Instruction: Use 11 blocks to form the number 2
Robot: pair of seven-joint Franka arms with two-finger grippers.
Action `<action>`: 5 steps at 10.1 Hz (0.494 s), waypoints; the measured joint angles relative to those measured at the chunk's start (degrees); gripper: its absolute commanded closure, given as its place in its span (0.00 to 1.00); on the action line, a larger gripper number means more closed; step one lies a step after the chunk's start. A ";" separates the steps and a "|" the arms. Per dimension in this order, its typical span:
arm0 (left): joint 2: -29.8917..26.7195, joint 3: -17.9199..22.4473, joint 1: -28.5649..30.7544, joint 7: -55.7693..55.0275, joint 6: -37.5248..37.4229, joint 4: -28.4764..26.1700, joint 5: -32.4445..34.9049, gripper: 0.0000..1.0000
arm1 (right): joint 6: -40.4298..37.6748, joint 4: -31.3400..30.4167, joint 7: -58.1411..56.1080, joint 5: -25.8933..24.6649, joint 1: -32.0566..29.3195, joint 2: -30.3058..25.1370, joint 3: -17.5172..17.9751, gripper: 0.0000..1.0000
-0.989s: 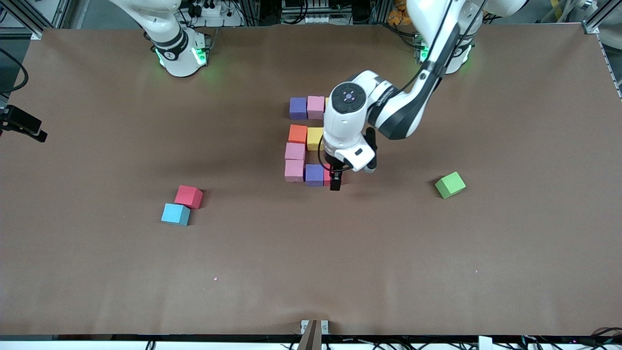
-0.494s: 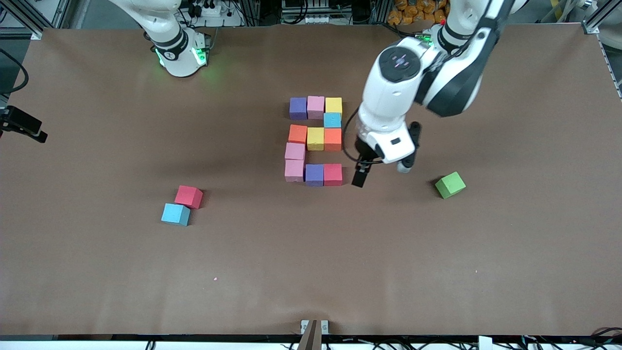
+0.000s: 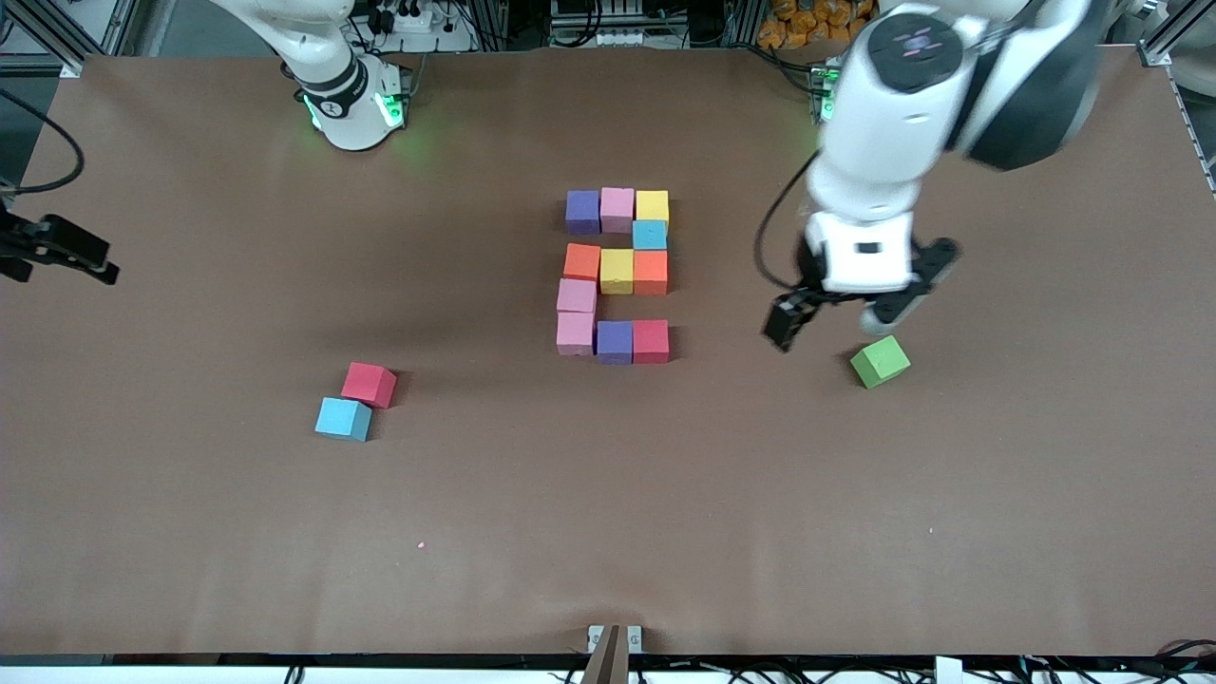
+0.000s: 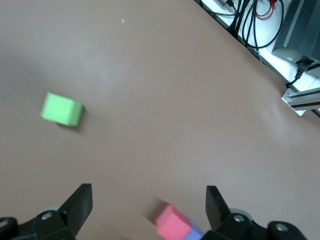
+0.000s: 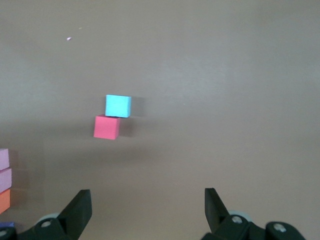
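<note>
The right gripper [image 3: 59, 251] was moving over the right arm's end of the table, jaws wide and empty. Near it lay a spare red cube [image 3: 369, 384] and a spare light blue cube [image 3: 343, 418], apparently touching. At mid-table, the number 2 [image 3: 616, 272] stood complete with eleven touching blocks. Its last red block [image 3: 651, 341] had been freed a second earlier, so the task looked finished. The left gripper [image 3: 842, 318] had since risen and swung away from that corner toward the left arm's end. It hung tilted with open, empty jaws, above the table just beside the green cube [image 3: 880, 361].
</note>
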 measured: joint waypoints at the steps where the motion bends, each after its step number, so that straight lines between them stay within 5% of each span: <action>1: -1.17 0.00 1.47 6.33 -2.59 0.56 0.00 0.00 | 0.03 0.02 0.28 0.00 2.61 0.00 0.14 0.00; 5: -2.75 -0.13 6.58 25.43 -8.21 3.81 -0.84 0.00 | 0.04 0.01 0.40 -0.05 2.75 0.03 -0.57 0.00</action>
